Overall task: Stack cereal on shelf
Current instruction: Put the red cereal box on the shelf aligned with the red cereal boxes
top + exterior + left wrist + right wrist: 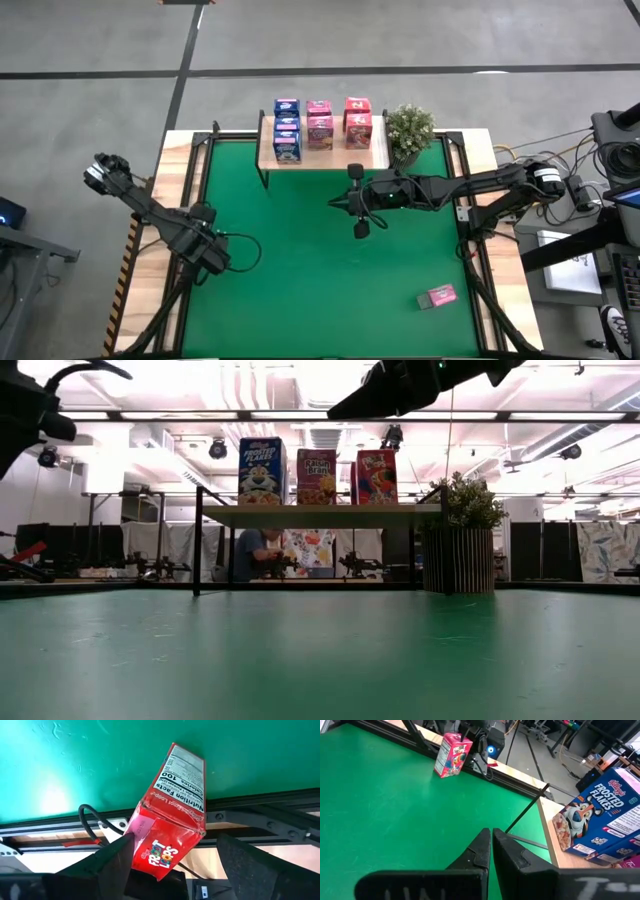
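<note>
Left wrist view: a red cardboard Froot Loops cereal box (170, 810) is held tilted between our left gripper (172, 857)'s parted fingers (117, 857), over the green mat's edge. We judge this the carrying step; next the fingers must carry it to the light wooden shelf (325, 156). Right gripper (360, 205) hangs in front of the shelf, fingers clenched, empty.
</note>
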You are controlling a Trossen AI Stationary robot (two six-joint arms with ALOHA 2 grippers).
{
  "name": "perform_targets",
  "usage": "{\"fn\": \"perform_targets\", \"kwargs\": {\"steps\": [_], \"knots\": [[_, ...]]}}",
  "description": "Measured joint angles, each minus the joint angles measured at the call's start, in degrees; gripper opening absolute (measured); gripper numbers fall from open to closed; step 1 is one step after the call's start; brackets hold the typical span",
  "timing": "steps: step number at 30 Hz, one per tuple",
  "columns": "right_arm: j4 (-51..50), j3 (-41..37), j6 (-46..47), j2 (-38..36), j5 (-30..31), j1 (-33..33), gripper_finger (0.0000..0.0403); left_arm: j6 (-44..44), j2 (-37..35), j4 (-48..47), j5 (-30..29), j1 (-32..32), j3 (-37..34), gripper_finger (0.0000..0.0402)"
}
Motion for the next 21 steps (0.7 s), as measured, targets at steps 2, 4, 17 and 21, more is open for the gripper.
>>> {"fn": "perform_targets", "kwargs": {"steps": [2,4,17,21], "knots": [[0.0,0.0,0.0,0.0,0.0,0.0,0.0009,-0.1,0.0,0.2,-0.4,0.0,0.8,0.0265],[0.0,0.0,0.0,0.0,0.0,0.0,0.0009,-0.1,-0.1,0.2,-1.2,0.0,1.6,0.0263],[0.0,0.0,0.0,0.0,0.0,0.0,0.0009,0.3,-0.6,0.2,-4.1,0.0,2.2,0.0262],[0.0,0.0,0.0,0.0,0.0,0.0,0.0009,0.4,-0.7,0.2,-4.1,0.0,1.8,0.0262]]}}
